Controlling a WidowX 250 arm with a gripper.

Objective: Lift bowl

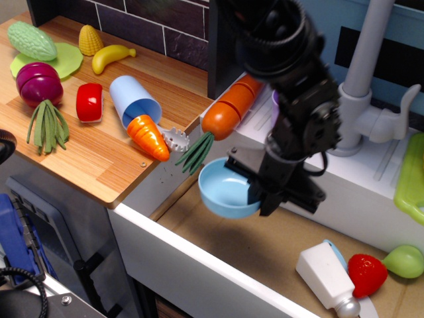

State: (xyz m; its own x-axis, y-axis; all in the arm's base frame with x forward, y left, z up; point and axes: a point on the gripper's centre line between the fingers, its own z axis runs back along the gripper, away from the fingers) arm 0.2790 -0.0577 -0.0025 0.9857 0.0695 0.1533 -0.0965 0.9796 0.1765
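Observation:
The light blue bowl (226, 188) hangs in the air above the sink floor, tilted with its glossy inside facing up and left. My gripper (260, 192) is shut on the bowl's right rim, the black fingers (270, 194) clamped over its edge. The arm rises behind it to the top of the view. The taller light blue cup (134, 101) lies on its side on the wooden counter, apart from the bowl.
An orange carrot (148, 136) lies by the cup, a larger carrot (225, 111) on the sink's edge. A red pepper (89, 102), banana (111, 55) and corn (90, 40) are on the counter. A white bottle (327, 277), strawberry (367, 273) and grey faucet (363, 79) are at right.

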